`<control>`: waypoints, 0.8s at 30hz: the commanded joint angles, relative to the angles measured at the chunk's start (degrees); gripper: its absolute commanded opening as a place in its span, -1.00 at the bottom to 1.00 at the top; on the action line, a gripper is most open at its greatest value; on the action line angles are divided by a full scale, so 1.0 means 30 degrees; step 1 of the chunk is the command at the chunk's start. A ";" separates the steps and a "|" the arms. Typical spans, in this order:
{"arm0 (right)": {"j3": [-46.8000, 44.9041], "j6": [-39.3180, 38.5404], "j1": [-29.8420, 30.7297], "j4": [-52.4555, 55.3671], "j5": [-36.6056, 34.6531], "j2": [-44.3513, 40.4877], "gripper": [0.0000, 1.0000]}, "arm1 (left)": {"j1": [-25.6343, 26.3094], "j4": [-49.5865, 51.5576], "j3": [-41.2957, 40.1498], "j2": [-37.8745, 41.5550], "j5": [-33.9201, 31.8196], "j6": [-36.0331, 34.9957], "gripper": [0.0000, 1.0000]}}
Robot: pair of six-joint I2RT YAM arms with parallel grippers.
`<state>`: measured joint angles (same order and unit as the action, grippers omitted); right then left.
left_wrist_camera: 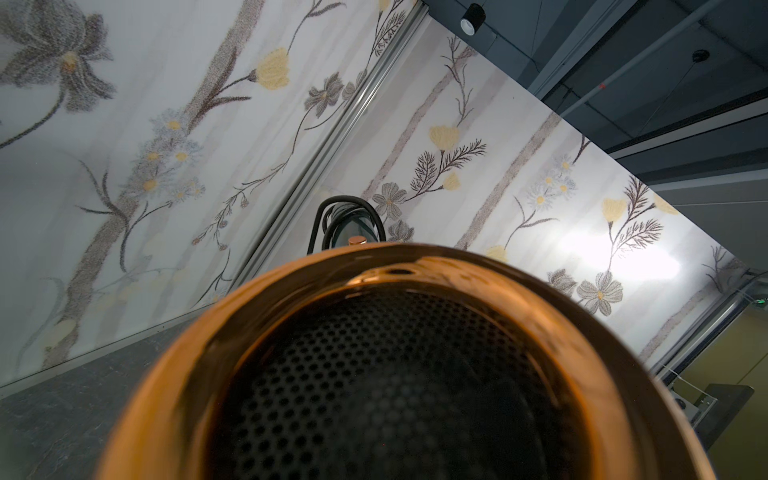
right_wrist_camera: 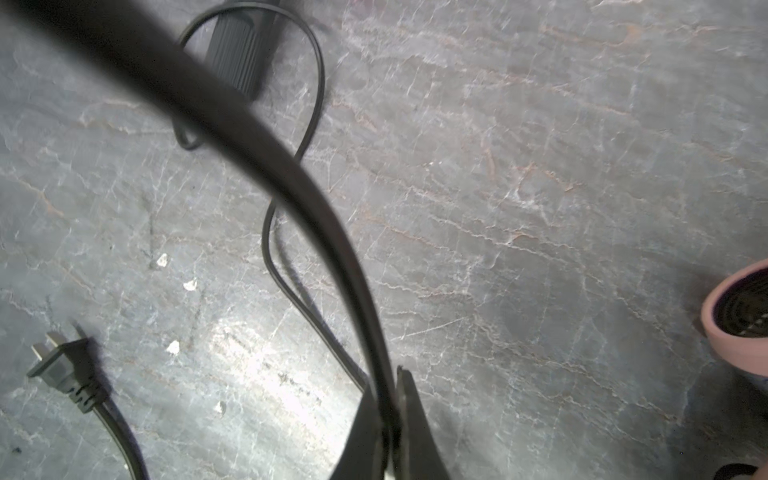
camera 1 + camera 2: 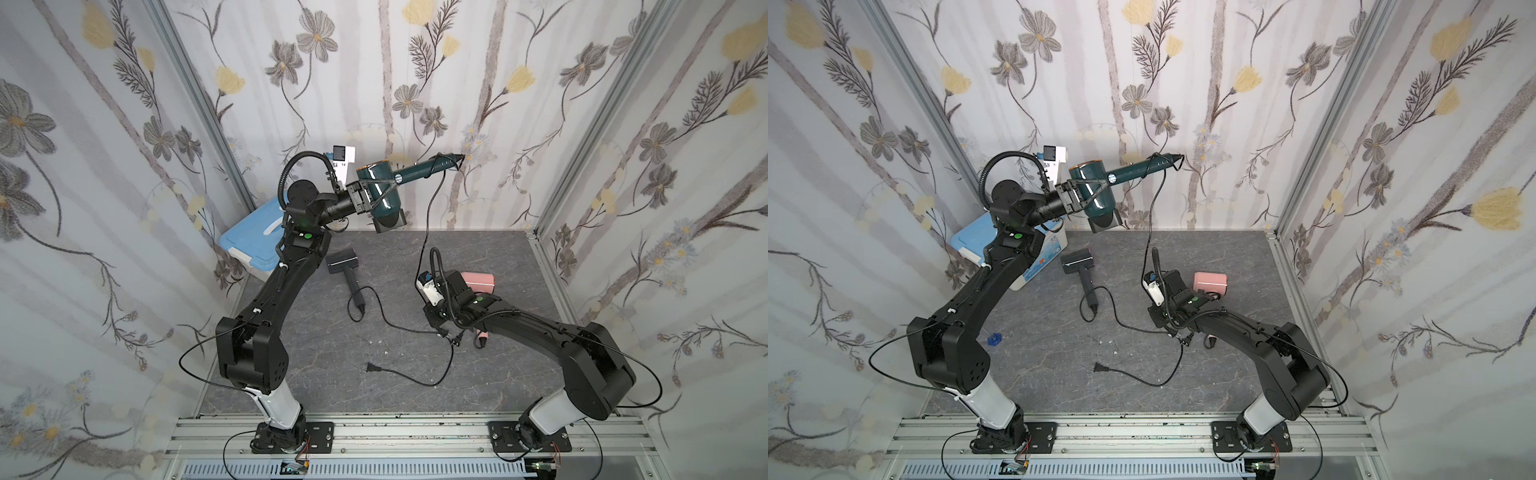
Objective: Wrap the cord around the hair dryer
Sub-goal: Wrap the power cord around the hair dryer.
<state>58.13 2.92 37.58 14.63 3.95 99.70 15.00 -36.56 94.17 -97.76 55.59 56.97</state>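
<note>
Grey veined stone worktop (image 3: 498,266), floral walls. Held aloft near 12 o'clock: glossy teal hair dryer (image 3: 376,171), barrel clamped in left pincer (image 3: 390,190). Judged barely begun: a loop or two of thin black cord (image 3: 428,216) at handle end, rest slack, pinched in right pincer (image 2: 390,399), plug (image 3: 371,367) toward 6 o'clock.

1. The hair dryer (image 3: 376,172) sits between the left fingers (image 3: 368,198), above the far edge of the tabletop (image 3: 478,395).
2. Its cord (image 3: 432,199) hangs down into the right fingers (image 2: 415,440).
3. A plug (image 3: 371,367) lies on the tabletop, left of the right fingers.
</note>
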 commanded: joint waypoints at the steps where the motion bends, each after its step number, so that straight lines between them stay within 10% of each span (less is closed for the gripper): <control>1: 0.0694 -0.0677 0.0620 0.1407 -0.0194 0.0380 -1.00 | -0.0064 -0.2481 0.0335 -0.0109 -0.0992 0.0784 -1.00; 13: 0.2828 0.0343 0.5324 0.7377 -0.2252 -0.3138 -1.00 | -0.0205 1.0654 0.1839 -0.0492 0.0449 -1.0984 -1.00; 24: 1.0002 -0.0612 0.6977 1.4328 -0.4233 -0.4871 -1.00 | 0.0128 1.3346 0.1510 -0.1181 0.3385 -1.3414 -1.00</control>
<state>83.92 3.27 58.26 51.40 -5.89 84.53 14.74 4.43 98.85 -101.12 61.19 20.05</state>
